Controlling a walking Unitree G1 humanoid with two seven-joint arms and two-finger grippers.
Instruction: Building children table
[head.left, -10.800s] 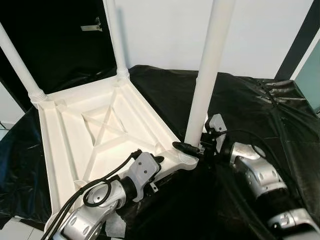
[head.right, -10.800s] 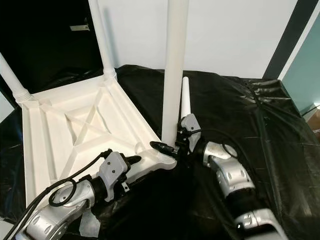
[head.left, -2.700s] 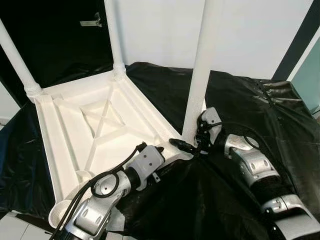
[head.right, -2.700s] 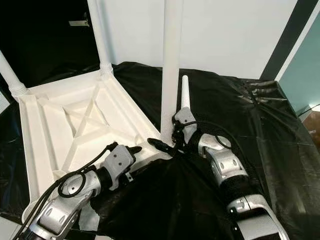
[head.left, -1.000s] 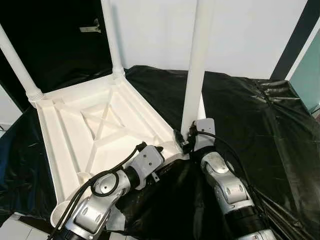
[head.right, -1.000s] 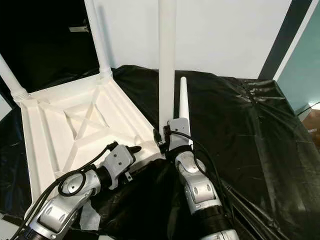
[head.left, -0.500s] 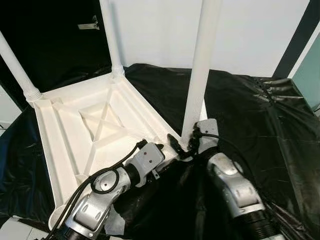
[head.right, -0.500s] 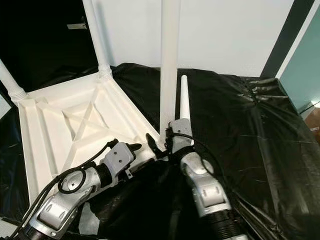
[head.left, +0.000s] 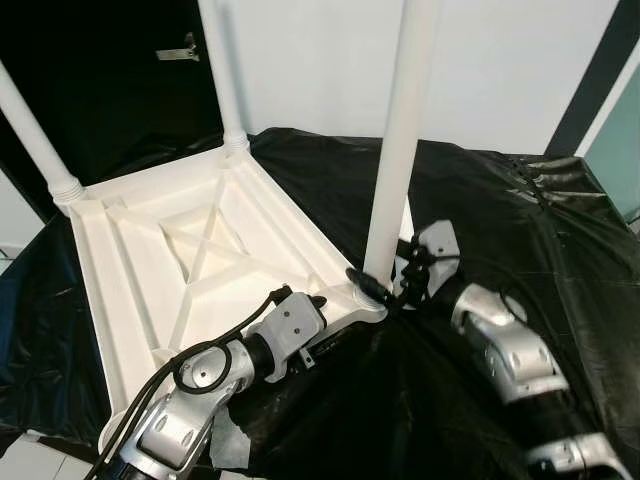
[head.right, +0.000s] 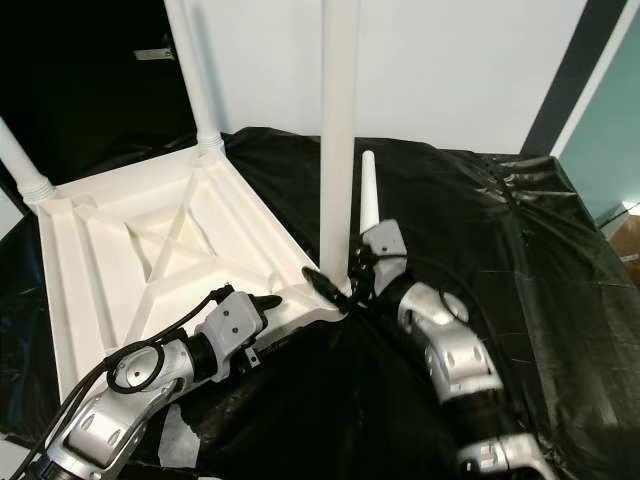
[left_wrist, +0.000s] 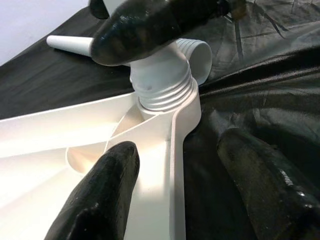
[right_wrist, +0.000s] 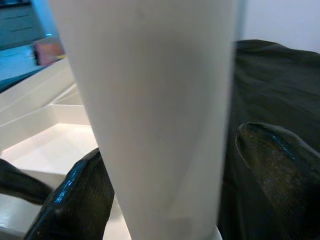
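While the white table top (head.left: 180, 260) lies upside down on a black plastic sheet (head.left: 480, 200), its ribbed underside faces up, with a crossed brace in the middle; two white legs already stand at the far corners, the far leg (head.left: 222, 70) at the back and the left leg (head.left: 35, 135) at the robot's left; a third, the near leg (head.left: 400, 140), rises upright from the corner socket (head.left: 368, 300) closest to the robot's right arm; a fourth, loose leg (head.right: 368, 195) lies flat on the sheet just behind that corner, its pointed end away from the robot.

The right gripper (head.left: 385, 285) sits at the base of the near leg, its two black fingers (right_wrist: 75, 200) set one on each side of the leg; in the right wrist view they flank the white tube closely, though whether they press on it I cannot tell; the left gripper (head.left: 320, 298) reaches to the near edge of the table top beside the same socket, its fingers (left_wrist: 100, 195) spread apart, one over the white rim and one over the black sheet, clamped on nothing; a white wall (head.left: 500, 60) stands behind the sheet, with a dark opening (head.left: 110, 90) at the left.
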